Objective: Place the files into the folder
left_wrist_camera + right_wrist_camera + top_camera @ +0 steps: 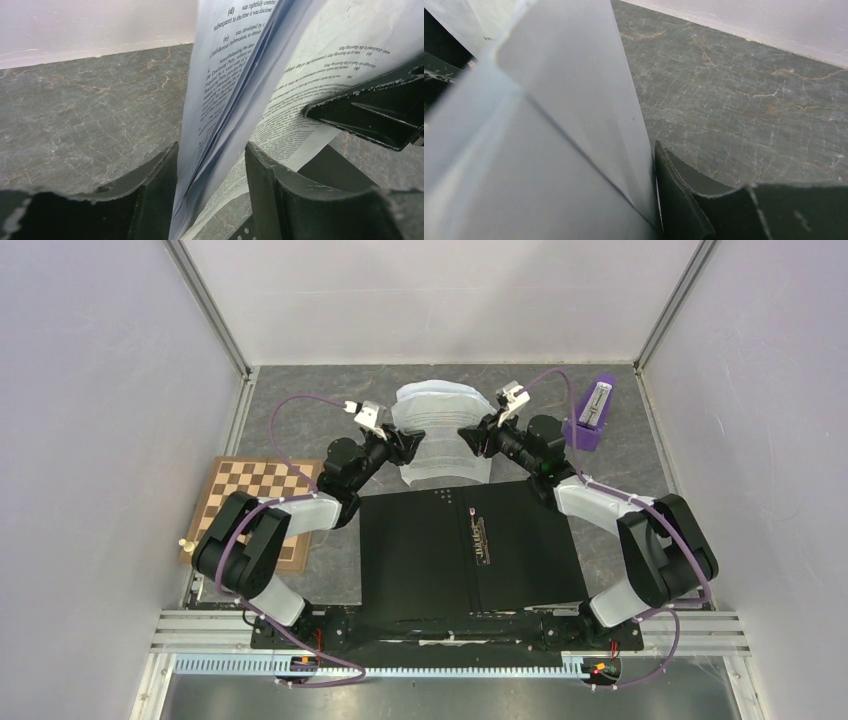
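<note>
The folder [420,550] lies open and flat at the table's middle, black inside up, with its metal spine clip [483,538] right of centre. The files [445,435], a bowed stack of white printed sheets, hang above the table just beyond the folder's far edge, held between both grippers. My left gripper [408,448] grips their left side; in the left wrist view the fanned sheets [235,75] run between its fingers [155,200]. My right gripper [467,437] grips their right side; in the right wrist view the sheets [549,125] press against the one visible finger [684,200] and hide the other.
A checkered wooden chessboard [262,510] lies at the left with a small white piece [184,543] at its near corner. A purple stand [592,412] holding a grey object sits at the far right. Enclosure walls close in the left, right and far sides.
</note>
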